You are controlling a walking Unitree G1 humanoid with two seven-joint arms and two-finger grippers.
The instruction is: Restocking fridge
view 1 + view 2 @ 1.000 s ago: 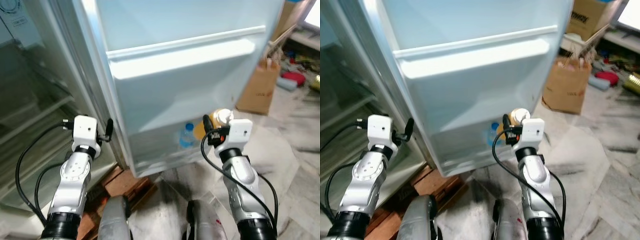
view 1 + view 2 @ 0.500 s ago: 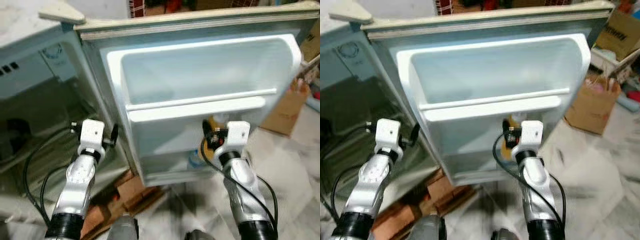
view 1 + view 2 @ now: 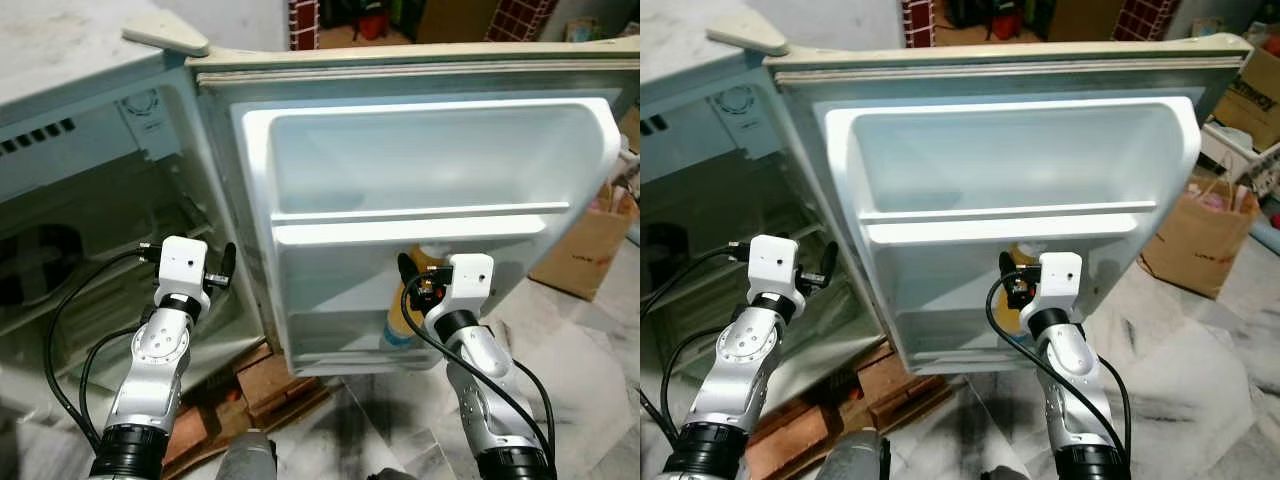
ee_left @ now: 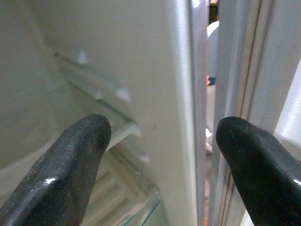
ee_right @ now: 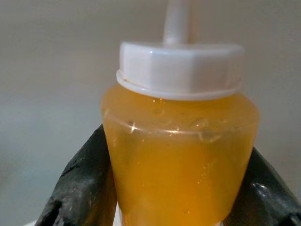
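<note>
The white fridge door (image 3: 430,160) stands swung wide, with an upper bin and a lower shelf on its inside. My right gripper (image 3: 410,285) is shut on an orange squeeze bottle (image 5: 181,155) with a white cap and nozzle. It holds the bottle upright just below the upper bin's rail, at the lower door shelf (image 3: 340,340). A clear bottle with a blue label (image 3: 393,330) stands in that shelf beside it. My left gripper (image 4: 162,141) is open with nothing in it, by the hinge edge between door and cabinet.
The fridge cabinet (image 3: 90,250) with wire and glass shelves lies to the left. Bricks and wood (image 3: 270,385) prop the fridge's base. A brown paper bag stands on the marble floor to the right.
The camera has tilted up and now shows the fridge top and the whole door. My right gripper still holds the orange bottle, now close under the upper bin's rail. The left gripper stays open.
</note>
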